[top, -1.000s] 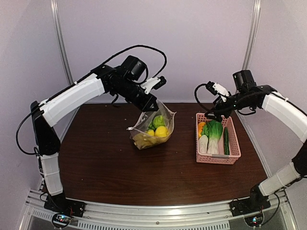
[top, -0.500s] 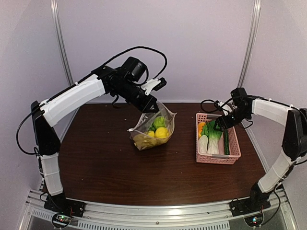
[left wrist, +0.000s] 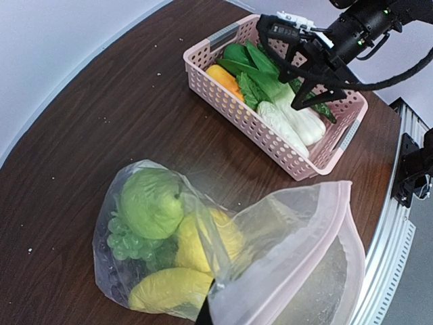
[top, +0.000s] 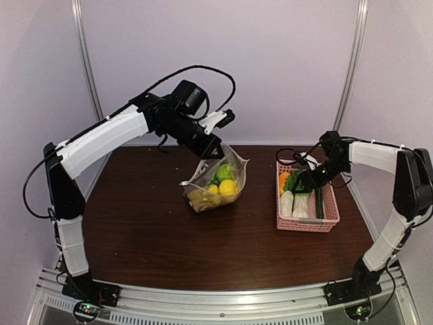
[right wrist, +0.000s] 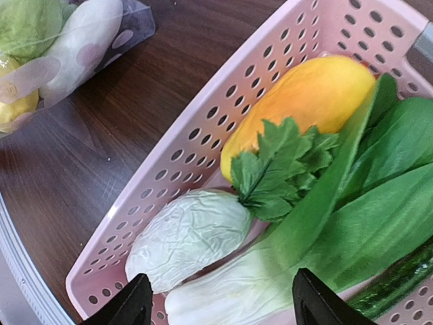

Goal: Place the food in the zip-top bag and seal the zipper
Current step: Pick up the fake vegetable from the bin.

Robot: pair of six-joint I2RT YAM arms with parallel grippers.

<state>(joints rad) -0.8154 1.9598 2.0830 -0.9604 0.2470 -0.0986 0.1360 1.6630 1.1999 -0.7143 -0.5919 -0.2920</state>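
My left gripper point(top: 208, 147) is shut on the mouth edge of the clear zip-top bag point(top: 215, 179) and holds it up, its bottom resting on the table. Inside lie a green round fruit point(left wrist: 150, 202), green grapes point(left wrist: 125, 240), a lemon point(left wrist: 196, 240) and a banana point(left wrist: 166, 290). The pale zipper point(left wrist: 298, 271) runs along the open mouth. My right gripper point(right wrist: 220, 301) is open, low over the pink basket point(right wrist: 169, 169), straddling the white radish point(right wrist: 189, 237) and the leafy greens point(right wrist: 379, 203).
The basket point(top: 330, 203) stands at the right of the brown table and also holds an orange fruit point(right wrist: 318, 91) and a dark green cucumber point(right wrist: 399, 284). The bag sits a short way left of the basket.
My right gripper has dropped and come in over the basket, down to the radish and greens. The left gripper and the bag have stayed put.
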